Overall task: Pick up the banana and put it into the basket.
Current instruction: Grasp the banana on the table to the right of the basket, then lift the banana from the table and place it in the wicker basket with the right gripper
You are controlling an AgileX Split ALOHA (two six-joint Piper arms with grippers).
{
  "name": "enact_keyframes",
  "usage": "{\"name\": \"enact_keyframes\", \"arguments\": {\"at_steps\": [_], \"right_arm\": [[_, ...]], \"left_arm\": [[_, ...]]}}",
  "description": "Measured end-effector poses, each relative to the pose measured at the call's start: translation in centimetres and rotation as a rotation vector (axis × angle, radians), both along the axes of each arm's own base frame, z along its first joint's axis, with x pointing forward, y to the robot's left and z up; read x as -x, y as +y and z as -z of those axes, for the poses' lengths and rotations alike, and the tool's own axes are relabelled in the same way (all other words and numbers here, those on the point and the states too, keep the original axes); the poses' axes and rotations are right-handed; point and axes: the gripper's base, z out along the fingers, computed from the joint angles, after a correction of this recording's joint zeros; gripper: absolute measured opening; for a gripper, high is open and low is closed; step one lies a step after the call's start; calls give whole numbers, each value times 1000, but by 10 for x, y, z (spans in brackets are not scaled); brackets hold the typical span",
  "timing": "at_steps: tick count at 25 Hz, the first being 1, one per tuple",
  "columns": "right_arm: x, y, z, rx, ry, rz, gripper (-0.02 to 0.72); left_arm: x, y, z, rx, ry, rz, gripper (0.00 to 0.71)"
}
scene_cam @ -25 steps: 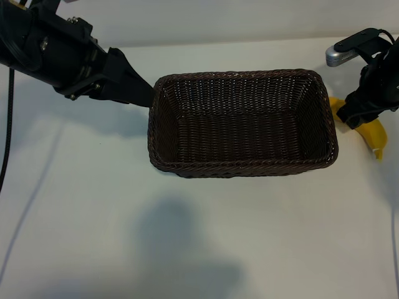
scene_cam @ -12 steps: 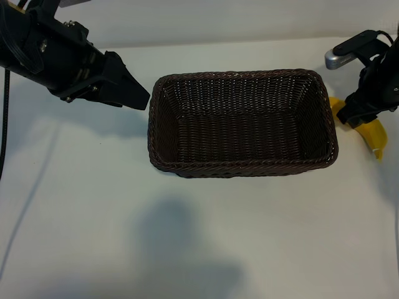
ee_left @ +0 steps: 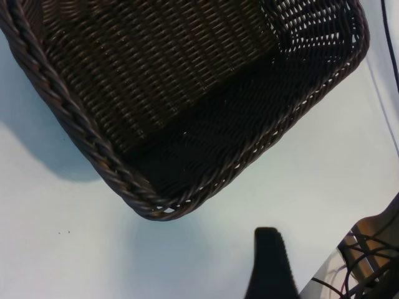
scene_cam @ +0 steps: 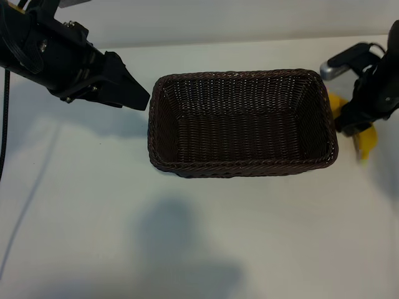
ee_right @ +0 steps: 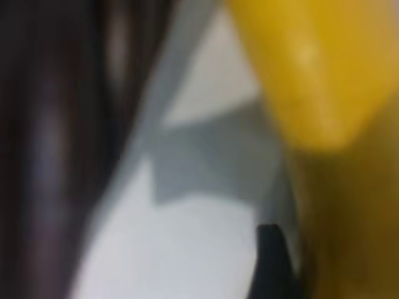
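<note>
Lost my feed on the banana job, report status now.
Right gripper low over the banana, no grip seen. Banana on the table beside the empty basket. Left gripper parked off the far end. Nothing in the way.

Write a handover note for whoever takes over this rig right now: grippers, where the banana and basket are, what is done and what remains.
Left gripper: open, idle beside the basket's left end, holding nothing.
Right gripper: down over the banana; I cannot tell whether it grips it.
Banana: on the table just outside the basket's right end, mostly hidden by the gripper.
Basket: mid-table, holding nothing.
Done: approach only.
Left: grasp, lift, carry over the rim, release inside.
</note>
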Motion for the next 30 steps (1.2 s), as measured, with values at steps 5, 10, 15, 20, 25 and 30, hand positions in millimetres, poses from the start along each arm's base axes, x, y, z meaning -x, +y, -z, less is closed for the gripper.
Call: {"name": "enact_keyframes", "arguments": {"at_steps": [5, 10, 15, 20, 25, 30], "right_arm": [[4, -1, -9, 4, 20, 11, 436], [11, -1, -47, 0, -4, 14, 436], [19, -4, -110, -49, -40, 52, 436], [39, 8, -176, -284, -106, 72, 436], [55, 27, -198, -403, -91, 41, 436], [67, 81, -202, -478, -90, -76, 436]], "left_arm": [[0, 0, 0, 0, 3, 1, 515], [0, 0, 0, 0, -1, -2, 515], [-1, 0, 0, 1, -7, -6, 515], [-1, 0, 0, 1, -7, -6, 515], [0, 0, 0, 0, 1, -1, 515], [0, 0, 0, 0, 1, -2, 515]]}}
